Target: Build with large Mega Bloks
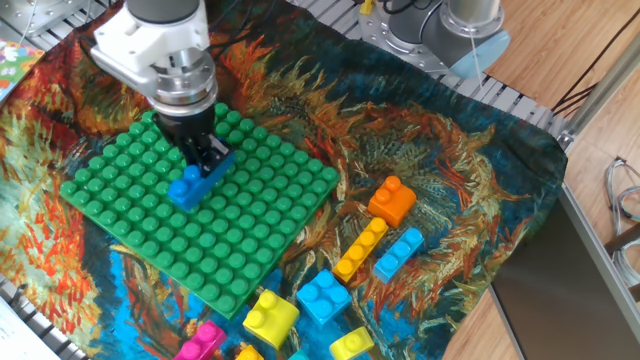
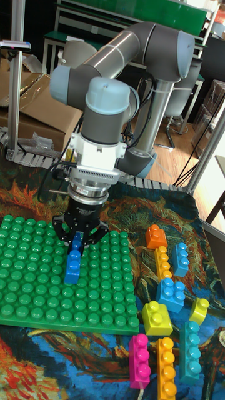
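Note:
A long blue brick (image 1: 190, 182) (image 2: 74, 261) is held by my gripper (image 1: 203, 152) (image 2: 77, 240), which is shut on one end. The brick is about level, above the studs of the green plate (image 1: 270, 210) (image 2: 37, 294), left of the plate's middle. Loose Mega Bloks lie on the cloth right of the plate: an orange square one (image 1: 392, 200) (image 2: 155, 237), a long yellow-orange one (image 1: 360, 248) (image 2: 163, 262), a long light blue one (image 1: 398, 253) (image 2: 180, 259), a square light blue one (image 1: 323, 296) (image 2: 169, 294), yellow ones (image 1: 270, 316) (image 2: 156, 317) and a pink one (image 1: 200, 342) (image 2: 139, 359).
A patterned cloth (image 1: 450, 170) covers the table. The arm's base (image 1: 450, 30) stands at the back right. A wooden edge and cables (image 1: 622, 200) lie at the right. Cardboard boxes (image 2: 31, 112) sit behind on the left.

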Robot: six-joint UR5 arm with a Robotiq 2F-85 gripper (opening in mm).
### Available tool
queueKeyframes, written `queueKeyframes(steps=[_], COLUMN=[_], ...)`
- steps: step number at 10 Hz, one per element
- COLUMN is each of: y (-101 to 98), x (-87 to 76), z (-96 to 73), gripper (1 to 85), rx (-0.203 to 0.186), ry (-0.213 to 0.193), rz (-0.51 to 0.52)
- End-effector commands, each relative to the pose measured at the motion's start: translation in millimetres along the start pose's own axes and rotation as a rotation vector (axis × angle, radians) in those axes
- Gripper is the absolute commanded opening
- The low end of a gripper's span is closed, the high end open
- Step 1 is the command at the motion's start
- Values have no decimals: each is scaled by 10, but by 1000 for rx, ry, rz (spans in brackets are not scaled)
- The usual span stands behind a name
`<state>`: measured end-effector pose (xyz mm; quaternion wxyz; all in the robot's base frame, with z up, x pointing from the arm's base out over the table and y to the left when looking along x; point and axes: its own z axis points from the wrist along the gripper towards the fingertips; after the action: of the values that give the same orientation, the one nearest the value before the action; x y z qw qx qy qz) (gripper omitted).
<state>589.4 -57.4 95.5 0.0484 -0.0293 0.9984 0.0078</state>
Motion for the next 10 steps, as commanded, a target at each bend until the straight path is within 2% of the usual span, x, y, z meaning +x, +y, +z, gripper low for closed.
queueKeyframes(steps=[1,2,4,7,8,10], y=[-10,-20,115,82,106,82], x=[-179,-193,-45,-44,-45,-119], z=[104,105,22,13,13,12], gripper=[13,13,13,13,13,13], rx=[-21,-15,-41,-24,-33,-24], ry=[-2,-2,9,4,4,-25], rz=[0,-2,27,74,72,48])
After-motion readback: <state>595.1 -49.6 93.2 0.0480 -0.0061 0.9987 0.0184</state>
